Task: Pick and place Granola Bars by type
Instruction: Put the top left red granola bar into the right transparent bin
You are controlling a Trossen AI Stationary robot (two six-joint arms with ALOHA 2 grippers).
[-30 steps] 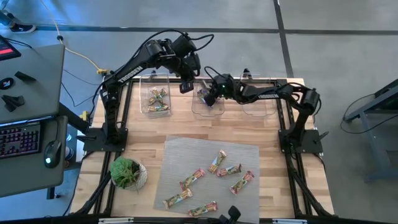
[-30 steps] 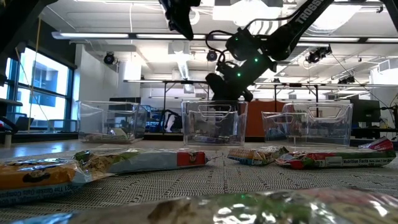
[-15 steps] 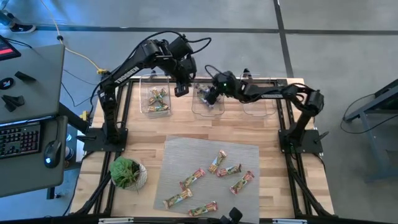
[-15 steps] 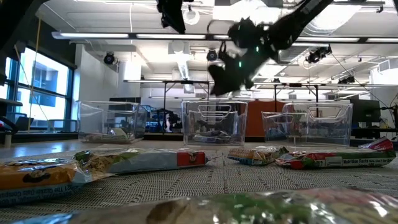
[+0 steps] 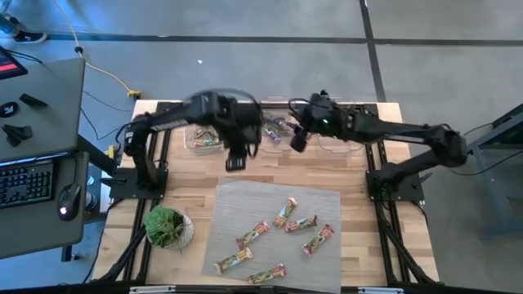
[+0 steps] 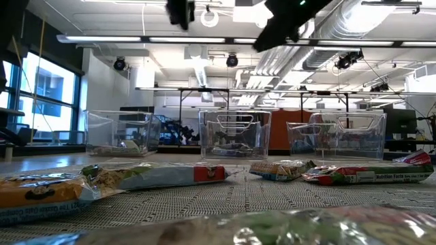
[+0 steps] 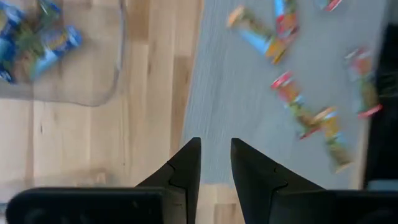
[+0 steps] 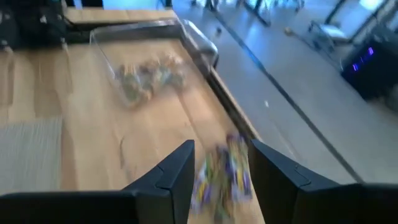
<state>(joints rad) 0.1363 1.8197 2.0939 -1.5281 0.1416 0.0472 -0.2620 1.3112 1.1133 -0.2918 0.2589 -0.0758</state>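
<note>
Reaching for the next bar calls for a square descent: the left gripper (image 7: 215,163), empty, fingers slightly parted, hovers above the mat's (image 5: 245,204) bin-side edge, the loose granola bars (image 7: 305,115) lying ahead. The right gripper (image 8: 219,163) hangs open above the middle bin (image 5: 274,135).

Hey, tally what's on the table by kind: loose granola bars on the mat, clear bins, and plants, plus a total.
Granola bars loose on the mat: 6
Clear bins: 3
Plant: 1
Total: 10
The bars already inside the bins are too blurred to count, so they are left out.
</note>
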